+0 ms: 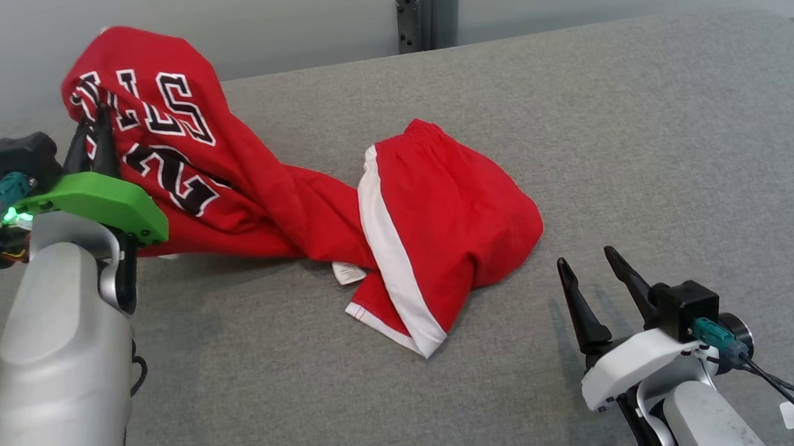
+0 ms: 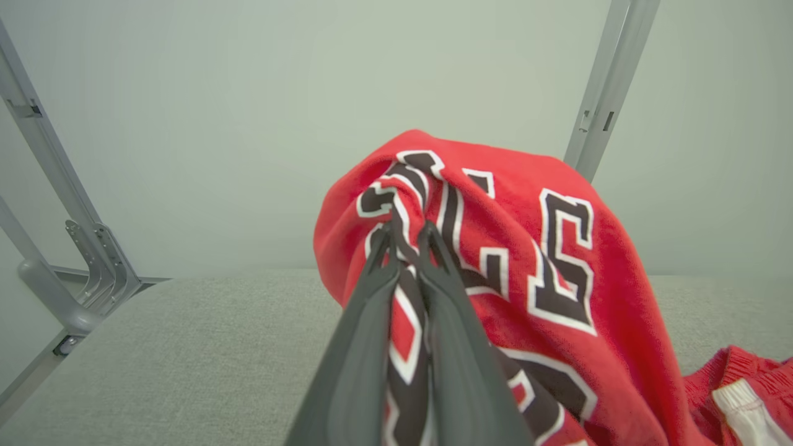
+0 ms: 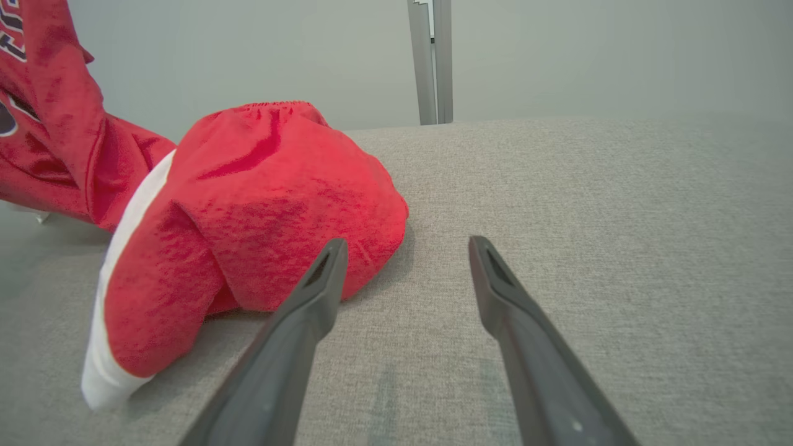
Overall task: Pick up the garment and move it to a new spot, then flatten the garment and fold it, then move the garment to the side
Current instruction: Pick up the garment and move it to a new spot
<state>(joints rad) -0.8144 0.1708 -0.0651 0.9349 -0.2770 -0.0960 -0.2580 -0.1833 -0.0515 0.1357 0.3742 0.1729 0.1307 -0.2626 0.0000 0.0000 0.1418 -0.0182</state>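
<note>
Garments (image 1: 437,207): a red jersey with black-and-white lettering and red shorts with a white stripe are sprawling from the middle of the table (image 1: 639,132) out toward 10 o'clock. The striped shorts are lying bunched on the table, and the jersey's lettered end is hanging lifted off it.
White tag (image 1: 350,273): it is peeking out at the heap's 7 o'clock edge.
Left jaws: they are squeezing a fold of the lettered end and holding it up. The dark fingers (image 2: 372,291) are sitting almost together with red cloth pinched between them.
Left arm (image 1: 60,354): the pale forearm is reaching in from 8 o'clock, with a green bracket (image 1: 102,199) at the wrist.
Right jaws: they are standing wide apart and gripping nothing. Their fingers (image 3: 316,291) are pointing across the table at 4 o'clock from the heap, near it.
Table: it is wearing a grey woven cover.
Post (image 1: 428,7): a grey metal upright is standing at 12 o'clock, behind the table's far edge.
</note>
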